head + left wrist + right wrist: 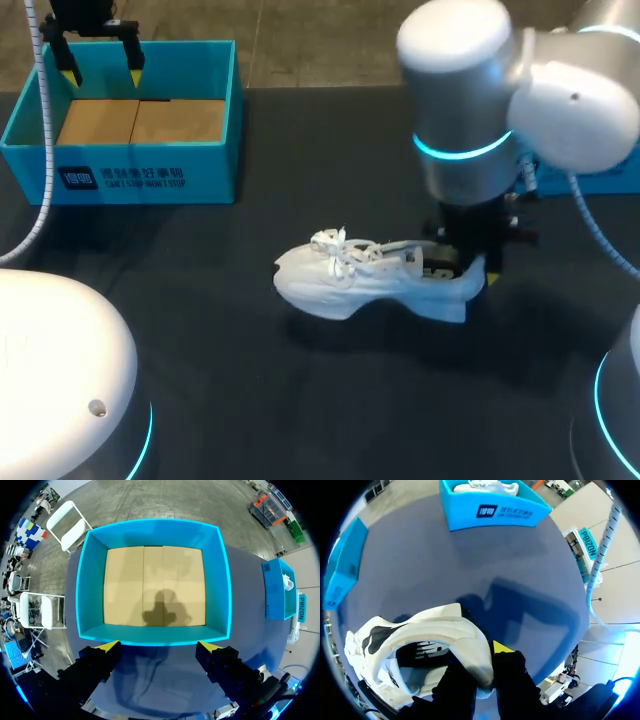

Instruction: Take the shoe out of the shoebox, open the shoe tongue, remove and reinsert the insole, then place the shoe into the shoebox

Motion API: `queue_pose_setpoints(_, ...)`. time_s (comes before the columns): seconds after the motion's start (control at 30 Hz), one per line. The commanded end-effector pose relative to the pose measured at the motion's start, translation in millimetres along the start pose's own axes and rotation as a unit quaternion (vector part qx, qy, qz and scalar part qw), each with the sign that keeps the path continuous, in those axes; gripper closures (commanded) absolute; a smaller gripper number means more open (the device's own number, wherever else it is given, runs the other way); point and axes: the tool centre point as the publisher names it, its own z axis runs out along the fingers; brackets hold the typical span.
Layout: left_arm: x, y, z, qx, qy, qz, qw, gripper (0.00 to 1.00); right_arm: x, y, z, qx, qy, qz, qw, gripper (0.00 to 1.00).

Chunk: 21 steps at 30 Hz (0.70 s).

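**Shoe up over the table, held by its heel rim**

The right gripper is closed on the padded heel rim of the white shoe; one finger seems to be inside the collar and one outside. The shoe hangs sole down over the middle of the dark table, toe to the left and laces on top.

The shoe looks light. The upper is soft, so I think the collar folds under a pinch, while the thick sole is stiffer. The heel rim is a good place to steady it. The tongue under the laces is thin and floppy, and it needs a fine pinch at its top edge.

The left gripper hangs with its jaws apart over the empty blue shoebox at the far left.
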Motion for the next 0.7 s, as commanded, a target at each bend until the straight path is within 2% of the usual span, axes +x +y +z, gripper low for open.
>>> queue_pose_setpoints(0.03, 0.0, 0.0, 0.0, 0.000, 0.000, 0.000, 1.000, 0.00, 22.6, -6.5, 9.2, 0.002, -0.021, 0.000, 1.000, 1.00)
queue_pose_setpoints(0.37, 0.0, 0.0, 0.0, 0.000, 0.000, 0.000, 1.000, 0.00, 40.8, -30.1, 23.4, 0.016, -0.020, -0.005, 1.000, 1.00)
queue_pose_setpoints(0.7, 0.0, 0.0, 0.0, 0.000, 0.000, 0.000, 1.000, 0.00, 61.3, -43.3, 31.0, 0.017, -0.026, 0.004, 0.999, 1.00)
